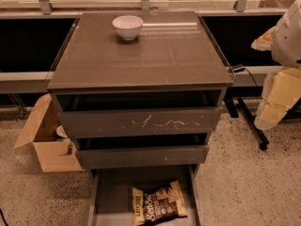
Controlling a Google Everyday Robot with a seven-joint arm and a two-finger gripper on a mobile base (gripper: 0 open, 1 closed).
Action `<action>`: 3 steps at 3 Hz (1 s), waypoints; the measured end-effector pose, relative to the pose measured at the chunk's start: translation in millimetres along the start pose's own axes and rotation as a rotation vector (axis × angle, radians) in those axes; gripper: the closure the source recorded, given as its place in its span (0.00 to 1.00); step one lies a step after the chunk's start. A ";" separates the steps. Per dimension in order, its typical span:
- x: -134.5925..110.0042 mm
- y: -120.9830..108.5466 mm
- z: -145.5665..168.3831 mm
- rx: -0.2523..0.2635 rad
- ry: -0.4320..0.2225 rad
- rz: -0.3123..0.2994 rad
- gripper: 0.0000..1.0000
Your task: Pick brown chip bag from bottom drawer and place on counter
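Note:
The brown chip bag (157, 204) lies flat on the grey floor of the bottom drawer (113, 197), which is pulled out at the foot of the cabinet. The bag sits right of the drawer's middle, lettering up. The counter (150, 60) is the glossy grey-brown top of the cabinet. My arm and gripper (277, 98) show as white and cream parts at the right edge. They are beside the cabinet above counter height, well above and to the right of the bag, and hold nothing that I can see.
A white bowl (127, 26) stands on the counter near its back edge. The scratched upper drawer front (141, 122) and middle drawer front (141, 155) stand slightly out. An open cardboard box (44, 142) sits on the floor at left. A black stand leg (249, 121) is at right.

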State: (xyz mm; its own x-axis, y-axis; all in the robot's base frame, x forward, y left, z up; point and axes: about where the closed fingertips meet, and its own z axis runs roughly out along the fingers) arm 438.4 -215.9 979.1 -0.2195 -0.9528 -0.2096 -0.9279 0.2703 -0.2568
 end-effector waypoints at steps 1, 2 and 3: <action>0.0 0.0 0.0 0.000 0.000 0.000 0.00; -3.8 1.4 5.7 0.003 -0.009 -0.013 0.00; -15.3 19.0 56.0 -0.060 -0.107 -0.066 0.00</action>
State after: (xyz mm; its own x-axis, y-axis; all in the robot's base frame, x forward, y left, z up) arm 441.0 -188.4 924.6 -0.1271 -0.9470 -0.2949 -0.9564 0.1958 -0.2167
